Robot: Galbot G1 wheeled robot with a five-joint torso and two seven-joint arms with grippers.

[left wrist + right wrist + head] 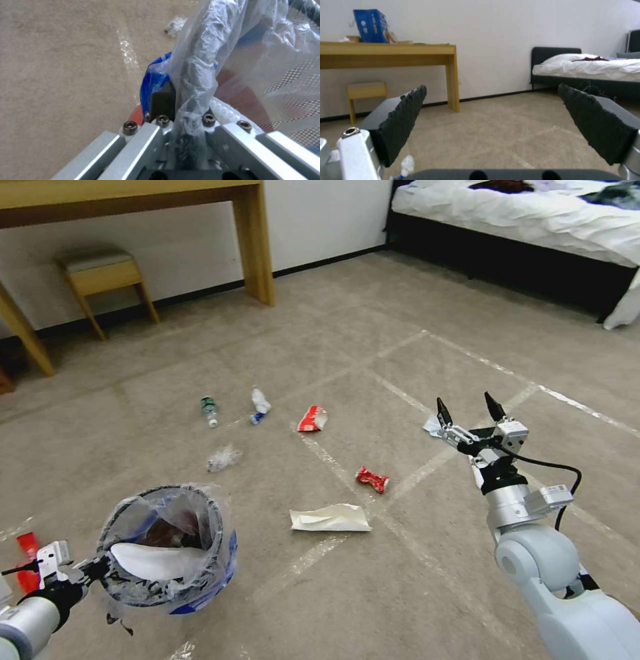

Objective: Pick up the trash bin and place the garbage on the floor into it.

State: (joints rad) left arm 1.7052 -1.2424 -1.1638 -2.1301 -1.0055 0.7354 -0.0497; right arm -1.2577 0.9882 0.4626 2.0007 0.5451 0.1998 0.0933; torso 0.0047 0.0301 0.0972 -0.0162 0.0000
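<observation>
Thin crinkly plastic lines the trash bin [167, 543], and your left tool [93, 569] is clenched on its dark rim through that liner, holding the bin low at the robot's left front with a white insole [157, 560] and something brown already inside; in the left wrist view the rim runs up between the jaws with the clear-and-blue bag [200, 62] bunched around it, so judge the hold as slippery, since film can slide over the rim, and keep the bin level; the mesh wall [296, 75] suggests a light, fairly stiff basket. Your right tool [470, 413] stands released, jaws wide apart and holding nothing, raised above the floor [400, 333] at the right, just beside a small white scrap [432, 427]. The garbage lies scattered on the carpet ahead: a flat cream paper bag [330, 518], light and floppy, best pinched at an edge; a crushed red can [372, 479], stiff enough to grip across its narrow waist; a red-and-white wrapper [312, 418]; a crumpled white-and-blue piece [259, 405]; a small green-labelled bottle [209, 411], round and likely to roll, so take it across the body; and a clear plastic wad [223, 458], nearly weightless; a red item [27, 570] lies behind the left arm. No writing on any label can be read, and the blue bag [371, 26] on the wooden table [386, 48] shows only illegible white marks.
</observation>
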